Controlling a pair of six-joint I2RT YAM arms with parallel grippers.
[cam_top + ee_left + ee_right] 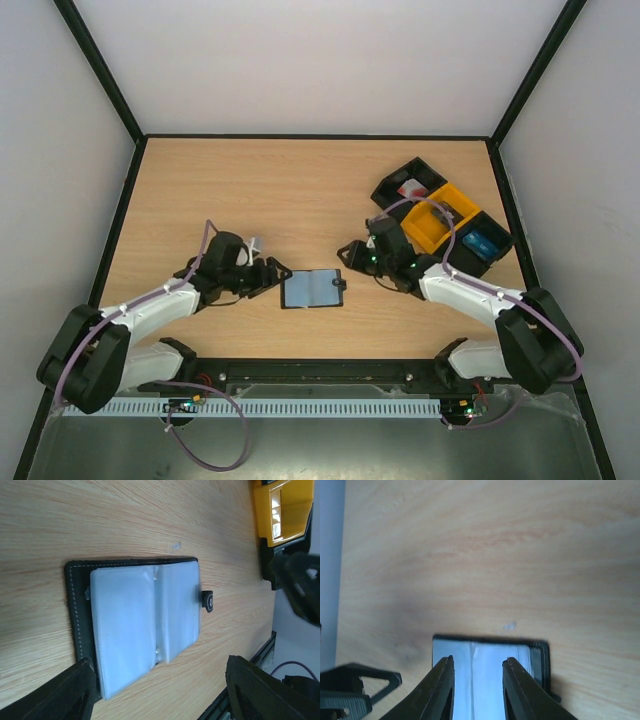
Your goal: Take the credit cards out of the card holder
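The card holder (312, 289) lies open on the table between my arms, black with pale grey-blue sleeves up. It also shows in the left wrist view (142, 625) and the right wrist view (487, 655). No card shows in its sleeves. A whitish credit card (412, 188) with a red mark lies in the far black bin. My left gripper (273, 274) is open and empty at the holder's left edge (160, 692). My right gripper (350, 258) is open and empty, just off the holder's right edge, its fingers framing the sleeves (477, 661).
Three open bins stand at the back right: a black one (398, 180), a yellow one (440, 222) and a black one (480, 245) holding something blue. The yellow bin also shows in the left wrist view (280, 510). A black rail runs along the table's near edge.
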